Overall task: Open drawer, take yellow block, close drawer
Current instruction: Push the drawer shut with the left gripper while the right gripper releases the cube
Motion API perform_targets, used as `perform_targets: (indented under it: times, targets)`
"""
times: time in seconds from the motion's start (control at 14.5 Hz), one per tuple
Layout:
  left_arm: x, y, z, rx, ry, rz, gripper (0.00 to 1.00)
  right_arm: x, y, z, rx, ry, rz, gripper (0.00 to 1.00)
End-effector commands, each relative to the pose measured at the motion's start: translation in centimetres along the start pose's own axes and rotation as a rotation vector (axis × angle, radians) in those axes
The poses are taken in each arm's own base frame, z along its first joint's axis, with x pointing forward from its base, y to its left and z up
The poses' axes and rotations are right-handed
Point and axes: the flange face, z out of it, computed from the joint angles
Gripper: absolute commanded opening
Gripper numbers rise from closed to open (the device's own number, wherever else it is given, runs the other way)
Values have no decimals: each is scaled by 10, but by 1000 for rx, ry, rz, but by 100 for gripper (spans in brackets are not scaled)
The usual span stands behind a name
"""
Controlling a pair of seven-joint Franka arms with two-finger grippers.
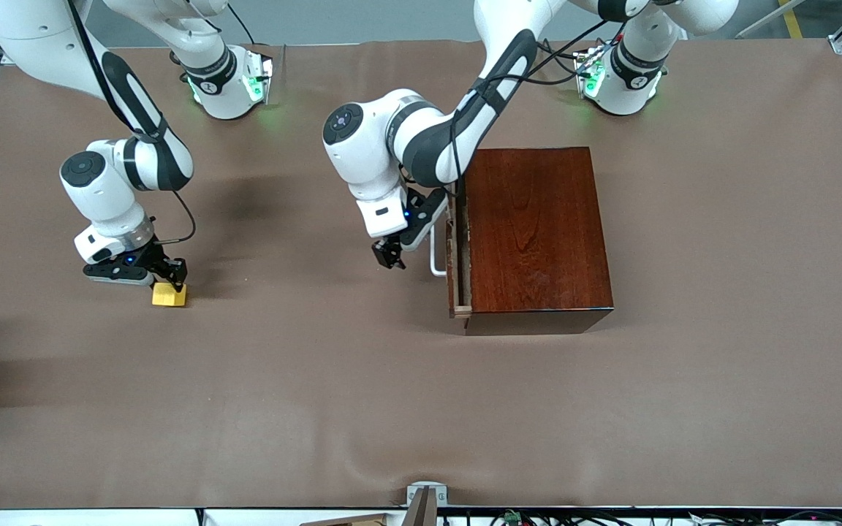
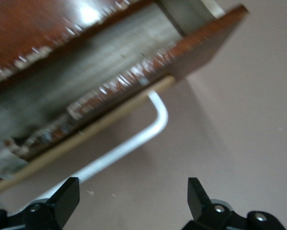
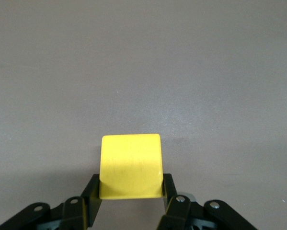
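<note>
The yellow block [image 1: 169, 295] rests on the brown table toward the right arm's end. My right gripper [image 1: 172, 281] is shut on it, one finger on each side, as the right wrist view shows the block [image 3: 130, 165] between the right gripper's [image 3: 130, 188] fingers. The dark reddish-brown box [image 1: 538, 234] stands toward the left arm's end. Its drawer [image 1: 454, 277] sticks out only a little, with the white handle [image 1: 435, 257] in front. My left gripper [image 1: 389, 256] is open and empty just in front of the handle [image 2: 133, 143], not touching it; the left gripper [image 2: 132, 194] shows with its jaws wide apart.
The brown cloth-covered table [image 1: 421, 409] stretches wide between the block and the box. Both arm bases stand along the edge farthest from the front camera. A small metal bracket [image 1: 426, 495] sits at the near table edge.
</note>
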Motion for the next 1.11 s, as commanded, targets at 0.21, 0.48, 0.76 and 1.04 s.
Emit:
perform_targets:
  times: [0.21, 0.48, 0.76, 1.04]
  targets:
    - [16, -9, 5, 81, 55, 10, 100, -17, 10, -1, 2, -6, 24, 12]
    - [26, -9, 9, 110, 64, 1, 100, -16, 11, -1, 2, -9, 42, 100]
    - [44, -8, 15, 151, 72, -17, 100, -13, 6, -3, 3, -7, 27, 100]
    - [52, -7, 16, 159, 75, -25, 100, -4, 0, -11, 4, -4, 11, 100]
